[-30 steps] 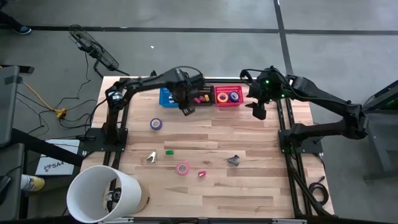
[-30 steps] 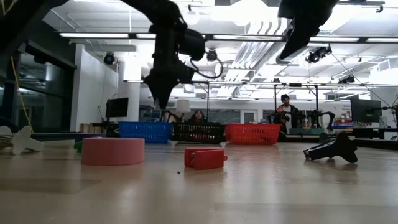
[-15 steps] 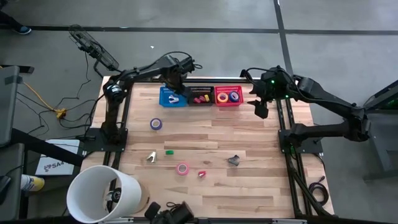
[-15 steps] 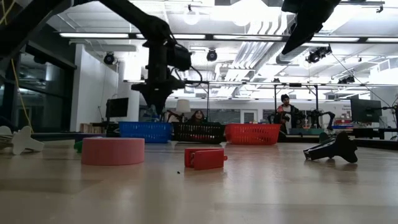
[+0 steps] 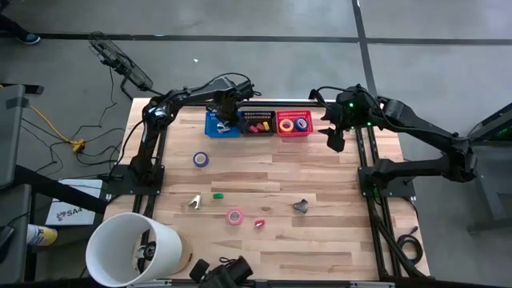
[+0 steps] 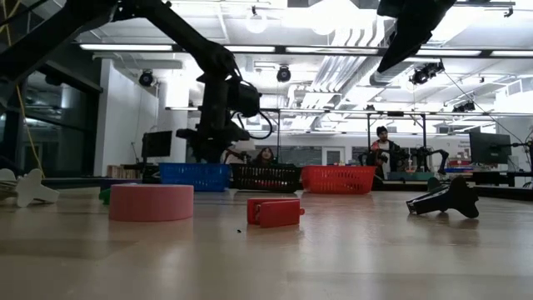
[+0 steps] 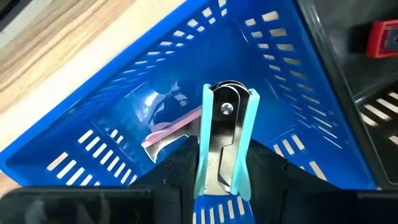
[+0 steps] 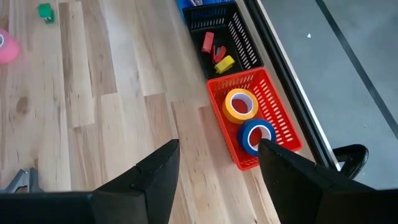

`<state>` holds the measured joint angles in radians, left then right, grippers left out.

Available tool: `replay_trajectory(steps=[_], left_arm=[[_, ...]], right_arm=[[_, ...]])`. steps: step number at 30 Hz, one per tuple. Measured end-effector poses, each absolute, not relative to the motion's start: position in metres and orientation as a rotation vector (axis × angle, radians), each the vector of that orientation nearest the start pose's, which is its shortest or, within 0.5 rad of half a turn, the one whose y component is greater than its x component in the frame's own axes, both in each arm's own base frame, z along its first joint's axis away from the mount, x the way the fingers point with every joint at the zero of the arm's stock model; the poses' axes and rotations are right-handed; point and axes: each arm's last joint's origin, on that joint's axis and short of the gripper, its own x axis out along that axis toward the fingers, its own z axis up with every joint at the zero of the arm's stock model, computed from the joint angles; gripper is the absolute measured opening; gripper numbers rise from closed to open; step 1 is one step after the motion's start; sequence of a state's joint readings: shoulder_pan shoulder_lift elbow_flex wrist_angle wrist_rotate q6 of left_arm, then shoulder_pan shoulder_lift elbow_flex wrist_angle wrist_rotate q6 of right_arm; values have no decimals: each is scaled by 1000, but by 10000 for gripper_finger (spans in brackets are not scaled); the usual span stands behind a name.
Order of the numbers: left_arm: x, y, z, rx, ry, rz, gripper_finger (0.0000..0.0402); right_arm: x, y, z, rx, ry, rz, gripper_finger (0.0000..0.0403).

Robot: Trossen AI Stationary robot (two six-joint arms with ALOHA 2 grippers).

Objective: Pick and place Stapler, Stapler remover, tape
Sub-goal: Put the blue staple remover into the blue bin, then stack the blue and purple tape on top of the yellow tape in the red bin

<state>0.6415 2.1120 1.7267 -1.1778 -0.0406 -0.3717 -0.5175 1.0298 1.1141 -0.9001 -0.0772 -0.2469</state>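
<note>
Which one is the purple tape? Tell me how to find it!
Start at the row of three baskets along the table's far edge and find the blue basket at the left end. Come a little toward the middle of the table: the purple tape lies flat there, alone. The pink tape lies much nearer the front.

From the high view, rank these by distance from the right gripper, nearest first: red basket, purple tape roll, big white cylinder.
Measured from the right gripper, hovering near the table's far right edge:
1. Red basket, just to its left in the far row of baskets.
2. Purple tape roll, on the table's left half, nearer the middle.
3. Big white cylinder, at the near left corner.
</note>
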Motion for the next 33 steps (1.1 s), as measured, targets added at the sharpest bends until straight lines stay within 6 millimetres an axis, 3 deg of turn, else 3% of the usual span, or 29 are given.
replay_trajectory(steps=[12, 25, 33], left_arm=[[323, 242, 196, -749, 1457, 800, 113], [321, 241, 197, -754, 1481, 797, 205], [313, 235, 227, -733, 1414, 837, 211]], right_arm=[[166, -92, 340, 13, 828, -316, 208], [166, -92, 340, 11, 822, -317, 208], [166, -92, 340, 11, 822, -317, 208]])
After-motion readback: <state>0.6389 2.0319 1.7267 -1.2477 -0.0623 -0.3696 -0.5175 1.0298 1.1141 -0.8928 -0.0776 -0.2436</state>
